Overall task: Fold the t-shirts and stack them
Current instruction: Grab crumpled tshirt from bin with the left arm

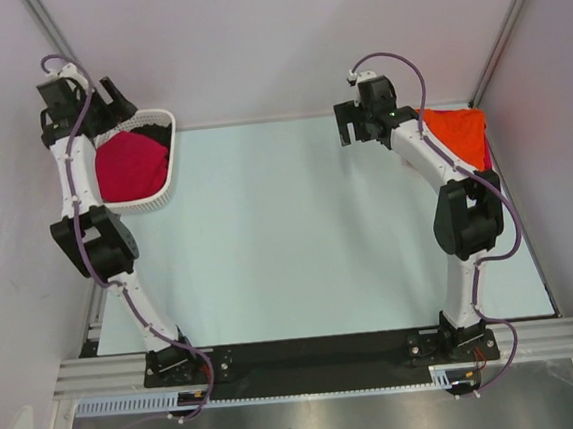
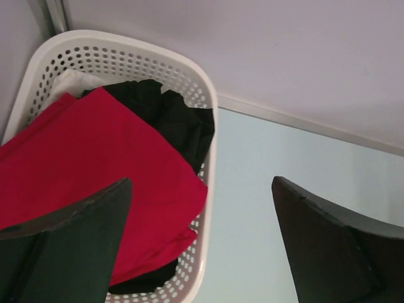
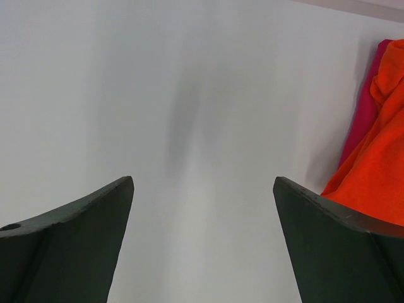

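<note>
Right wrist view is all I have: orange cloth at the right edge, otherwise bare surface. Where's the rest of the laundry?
Observer: In a white basket at the far left corner of the table, with a red t-shirt on top.
Operator: Anything under the red one?
Observer: Yes. The left wrist view shows black cloth behind and beneath it, and a bit of white cloth at the back of the basket.
Operator: Where's the left arm?
Observer: The left gripper hangs above the basket's rim, fingers open, holding nothing.
</note>
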Tool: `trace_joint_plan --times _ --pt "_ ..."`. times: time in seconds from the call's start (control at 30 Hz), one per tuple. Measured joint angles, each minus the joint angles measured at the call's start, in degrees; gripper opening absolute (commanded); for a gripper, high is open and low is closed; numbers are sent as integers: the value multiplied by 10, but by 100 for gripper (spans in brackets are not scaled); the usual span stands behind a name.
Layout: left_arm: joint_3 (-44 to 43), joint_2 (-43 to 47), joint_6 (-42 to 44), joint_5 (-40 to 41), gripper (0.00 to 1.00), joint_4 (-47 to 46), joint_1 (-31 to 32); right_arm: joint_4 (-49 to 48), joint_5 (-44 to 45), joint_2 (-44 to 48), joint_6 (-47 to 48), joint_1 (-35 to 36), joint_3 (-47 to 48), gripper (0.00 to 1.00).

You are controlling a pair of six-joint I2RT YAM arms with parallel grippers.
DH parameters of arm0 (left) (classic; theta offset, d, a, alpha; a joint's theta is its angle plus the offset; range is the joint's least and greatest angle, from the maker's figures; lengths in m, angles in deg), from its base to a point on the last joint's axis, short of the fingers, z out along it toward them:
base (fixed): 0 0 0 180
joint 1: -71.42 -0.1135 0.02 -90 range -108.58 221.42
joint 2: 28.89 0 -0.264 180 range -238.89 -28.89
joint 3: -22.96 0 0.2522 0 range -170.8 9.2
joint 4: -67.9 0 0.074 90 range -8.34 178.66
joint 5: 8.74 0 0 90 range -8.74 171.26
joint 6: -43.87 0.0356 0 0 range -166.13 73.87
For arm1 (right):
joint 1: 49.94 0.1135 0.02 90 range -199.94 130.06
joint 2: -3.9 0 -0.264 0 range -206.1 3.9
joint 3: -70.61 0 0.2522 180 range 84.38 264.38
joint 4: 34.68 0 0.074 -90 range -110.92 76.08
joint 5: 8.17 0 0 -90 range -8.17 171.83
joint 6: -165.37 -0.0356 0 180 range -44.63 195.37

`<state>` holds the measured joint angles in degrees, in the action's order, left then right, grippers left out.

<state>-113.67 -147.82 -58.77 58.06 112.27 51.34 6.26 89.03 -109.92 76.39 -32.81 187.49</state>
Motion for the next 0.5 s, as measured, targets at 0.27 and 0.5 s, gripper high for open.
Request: trace_joint_plan --times 0.27,0.5 --pt "-33 -73 66 156 93 80 81 0 -2 0 0 -14 0 100" --pt "-6 -86 104 283 92 145 111 0 -6 0 0 -27 0 100"
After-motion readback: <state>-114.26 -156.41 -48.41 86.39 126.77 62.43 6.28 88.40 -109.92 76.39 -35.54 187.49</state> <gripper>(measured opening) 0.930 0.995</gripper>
